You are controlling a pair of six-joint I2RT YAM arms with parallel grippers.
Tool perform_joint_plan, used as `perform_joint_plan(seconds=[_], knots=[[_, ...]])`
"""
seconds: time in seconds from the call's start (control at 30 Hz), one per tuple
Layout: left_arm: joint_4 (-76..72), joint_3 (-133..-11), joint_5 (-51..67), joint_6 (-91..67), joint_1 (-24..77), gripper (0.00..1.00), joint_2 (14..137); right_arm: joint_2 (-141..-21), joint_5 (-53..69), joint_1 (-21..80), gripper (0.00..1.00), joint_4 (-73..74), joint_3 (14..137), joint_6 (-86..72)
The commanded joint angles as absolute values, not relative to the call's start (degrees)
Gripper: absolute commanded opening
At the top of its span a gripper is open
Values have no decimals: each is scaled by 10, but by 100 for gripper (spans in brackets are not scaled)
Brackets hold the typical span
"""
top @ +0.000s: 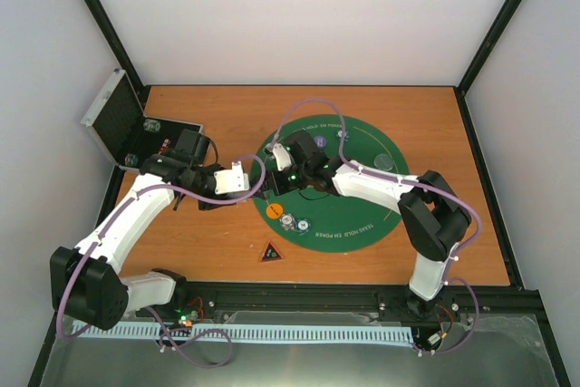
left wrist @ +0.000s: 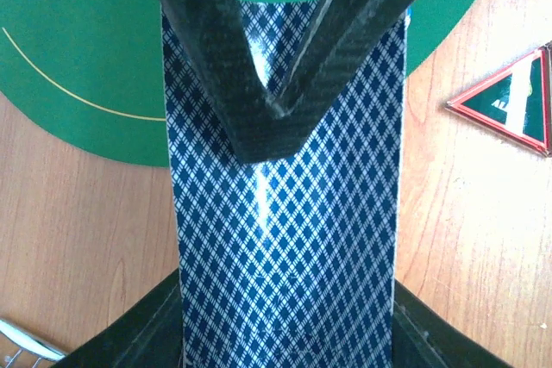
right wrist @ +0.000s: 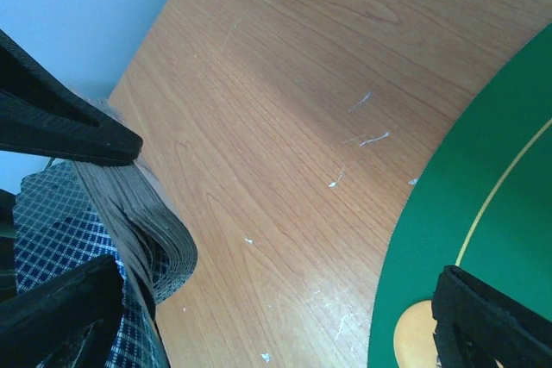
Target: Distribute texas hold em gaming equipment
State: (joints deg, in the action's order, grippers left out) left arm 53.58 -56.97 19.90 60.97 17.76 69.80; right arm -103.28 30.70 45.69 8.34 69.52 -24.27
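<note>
**A:** Left gripper [left wrist: 280, 308], go.

**B:** Clenched on the deck of cards [left wrist: 285, 239], with a finger on each side edge. The deck is held above the wood at the mat's left rim. Right gripper [top: 274, 180] is spread wide and grasps nothing, and a black finger lies across the top card's back.

**A:** Step?

**B:** Dealing, I'd say: taking a card off the deck, none peeled yet. The next move calls for pinching only the top card and sliding it clear. The backs are glossy, so two could come away together.

**A:** Materials, quick.

**B:** Fingers are black plastic. Cards are slick with a blue-white diamond lattice, and the stack edge is layered and slightly bowed (right wrist view). Round green mat [top: 362, 210] is flat with a thin yellow line. Table [top: 408, 111] is wood grain with light scuffs. Chips [top: 286, 221] are small discs on the mat. Dark red-edged triangle [top: 270, 252] sits on bare wood near the mat. Clear disc [top: 384, 161] is on the mat's right side.
</note>
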Motion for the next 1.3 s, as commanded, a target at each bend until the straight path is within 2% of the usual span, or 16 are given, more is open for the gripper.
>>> perform_joint_plan(seconds=[0.0,0.17,0.33,0.43,0.63,0.77,1.03,1.27], knots=[[522,-572,206,604,182,47,691,-1005,296,454,96,101,688,-230],[519,-568,205,602,182,47,693,-1009,385,454,95,73,706,-239],[519,-562,200,602,182,47,693,-996,356,454,81,109,722,-224],[518,-561,202,603,182,47,691,-991,322,452,68,128,722,-219],[515,-560,203,603,182,47,693,-984,334,452,37,124,715,-220],[513,-559,202,604,182,47,693,-986,345,452,29,125,712,-222],[508,-553,201,602,182,47,697,-974,336,452,5,144,717,-206],[508,-550,198,601,182,47,697,-965,318,452,3,172,725,-188]])
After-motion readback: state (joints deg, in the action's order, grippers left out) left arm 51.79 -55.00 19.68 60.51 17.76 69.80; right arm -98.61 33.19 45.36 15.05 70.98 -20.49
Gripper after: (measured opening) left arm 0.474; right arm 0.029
